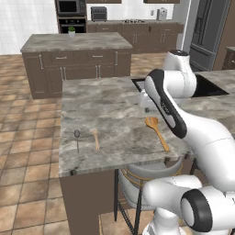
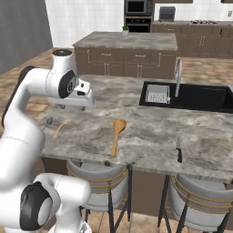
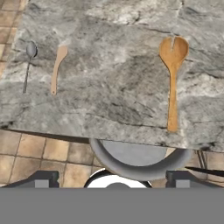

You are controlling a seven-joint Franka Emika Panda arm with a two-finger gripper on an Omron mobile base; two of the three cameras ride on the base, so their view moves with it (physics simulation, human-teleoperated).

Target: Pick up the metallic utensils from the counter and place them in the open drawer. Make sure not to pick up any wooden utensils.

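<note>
Grey metal spoon [image 3: 29, 52] on the tabletop [image 3: 113, 87] untouched, my hand [image 3: 111, 181] spread and empty above, so next I shift left, skipping the pale wooden utensil [image 3: 57, 65] beside it.

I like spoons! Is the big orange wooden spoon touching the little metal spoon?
No, the wooden spoon lies far from the metal spoon.

Metal spoon [image 2: 48, 121] partly hidden behind arm; knife [image 3: 205, 171] wholly in view.
</note>
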